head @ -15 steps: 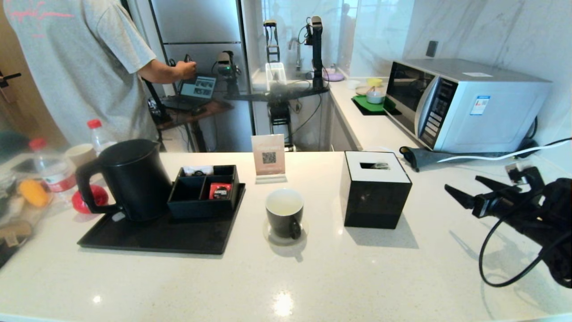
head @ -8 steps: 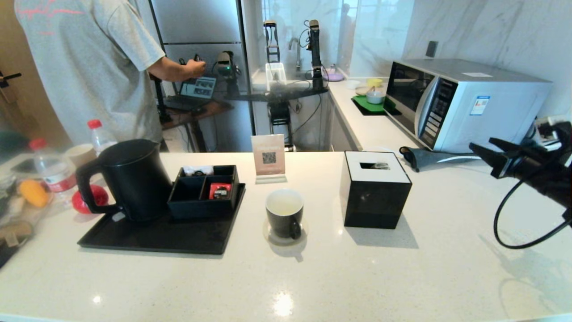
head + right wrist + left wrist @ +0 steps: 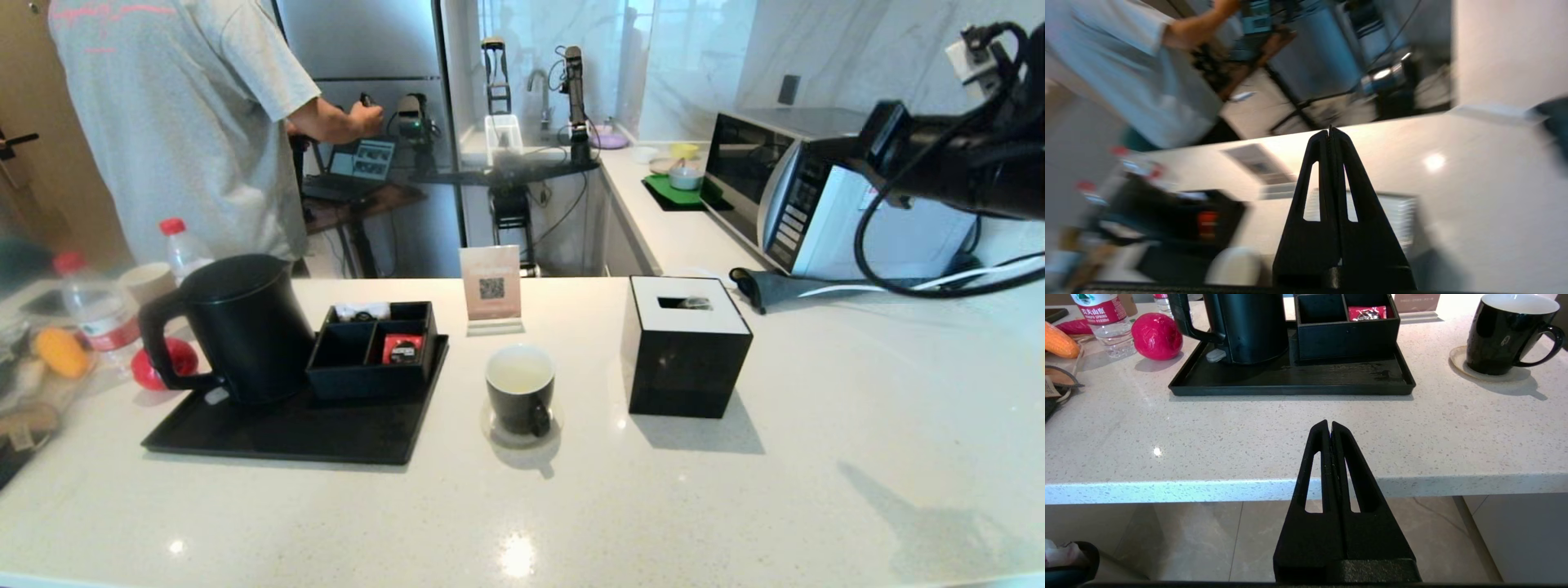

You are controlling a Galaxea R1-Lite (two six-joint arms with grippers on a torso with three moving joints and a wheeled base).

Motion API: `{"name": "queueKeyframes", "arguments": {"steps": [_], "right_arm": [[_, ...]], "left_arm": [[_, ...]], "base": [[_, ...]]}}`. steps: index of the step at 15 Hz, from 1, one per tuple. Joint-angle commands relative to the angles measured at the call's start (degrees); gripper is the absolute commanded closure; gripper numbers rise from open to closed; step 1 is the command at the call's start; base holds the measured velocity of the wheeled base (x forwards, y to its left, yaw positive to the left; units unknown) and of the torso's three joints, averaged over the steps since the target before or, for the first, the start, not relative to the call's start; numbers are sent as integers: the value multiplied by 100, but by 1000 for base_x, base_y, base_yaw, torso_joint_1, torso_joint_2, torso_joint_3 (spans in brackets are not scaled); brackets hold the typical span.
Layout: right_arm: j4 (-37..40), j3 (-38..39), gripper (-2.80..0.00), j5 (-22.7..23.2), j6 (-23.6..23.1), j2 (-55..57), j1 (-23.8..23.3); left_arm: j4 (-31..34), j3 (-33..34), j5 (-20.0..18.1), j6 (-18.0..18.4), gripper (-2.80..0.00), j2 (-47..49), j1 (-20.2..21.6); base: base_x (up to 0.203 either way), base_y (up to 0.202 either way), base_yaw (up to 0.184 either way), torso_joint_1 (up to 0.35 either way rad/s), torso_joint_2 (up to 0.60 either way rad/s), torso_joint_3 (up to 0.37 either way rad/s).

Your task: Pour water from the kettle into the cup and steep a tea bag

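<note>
The matte black kettle [image 3: 237, 327] stands upright at the left end of a black tray [image 3: 286, 437], handle to the left. The black cup [image 3: 520, 390], white inside, sits on a cream coaster in the middle of the counter. No water shows. A red sachet [image 3: 402, 349] lies in the black organiser [image 3: 371, 359] beside the kettle; whether it is the tea bag I cannot tell. My right gripper [image 3: 1330, 130] is shut and empty, raised high at the right in front of the microwave. My left gripper [image 3: 1329, 424] is shut and empty, low before the counter's front edge.
A black tissue box [image 3: 686, 347] stands right of the cup, a QR card stand [image 3: 491, 287] behind it. The microwave [image 3: 841, 192] fills the back right. Red-capped bottles [image 3: 98, 306], a red ball and food clutter the far left. A person [image 3: 180, 122] stands behind the counter.
My right arm has swung up from counter height to in front of the microwave, and its jaws have gone from open to shut. The left gripper, kettle and cup have not moved.
</note>
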Motion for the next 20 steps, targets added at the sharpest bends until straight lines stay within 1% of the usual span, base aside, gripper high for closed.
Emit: {"name": "queueKeyframes", "arguments": {"steps": [1, 2, 3, 5, 7, 9, 11, 13, 14, 17, 20], "right_arm": [[1106, -939, 0, -439, 2039, -8, 725], [1295, -1138, 0, -714, 2659, 161, 904], [1573, -1279, 0, -999, 3094, 361, 1068], [1857, -1573, 0, -1658, 3793, 674, 1466], [1995, -2018, 0, -2064, 4273, 995, 1625], [2363, -2606, 0, -2300, 4570, 1334, 1692], [2634, -2902, 0, -2466, 4840, 1676, 1699], [2818, -2890, 0, -2670, 4929, 1886, 1693], [2965, -2893, 0, -2737, 5096, 1980, 1687], [3346, -2886, 0, -2814, 5379, 2093, 1681], [3656, -2867, 0, -2835, 5463, 2155, 1639]], "left_arm": [[2, 0, 3, 1, 0, 0, -4], [2, 0, 3, 1, 0, 0, -4], [2, 0, 3, 1, 0, 0, -2], [2, 0, 3, 1, 0, 0, -4], [2, 0, 3, 1, 0, 0, -4], [2, 0, 3, 1, 0, 0, -3], [2, 0, 3, 1, 0, 0, -4], [2, 0, 3, 1, 0, 0, -2], [2, 0, 3, 1, 0, 0, -4], [2, 0, 3, 1, 0, 0, 2], [2, 0, 3, 1, 0, 0, -4]], "base": [[0, 0, 0, 0, 0, 0], [0, 0, 0, 0, 0, 0], [0, 0, 0, 0, 0, 0], [0, 0, 0, 0, 0, 0], [0, 0, 0, 0, 0, 0], [0, 0, 0, 0, 0, 0], [0, 0, 0, 0, 0, 0], [0, 0, 0, 0, 0, 0], [0, 0, 0, 0, 0, 0], [0, 0, 0, 0, 0, 0], [0, 0, 0, 0, 0, 0]]}}
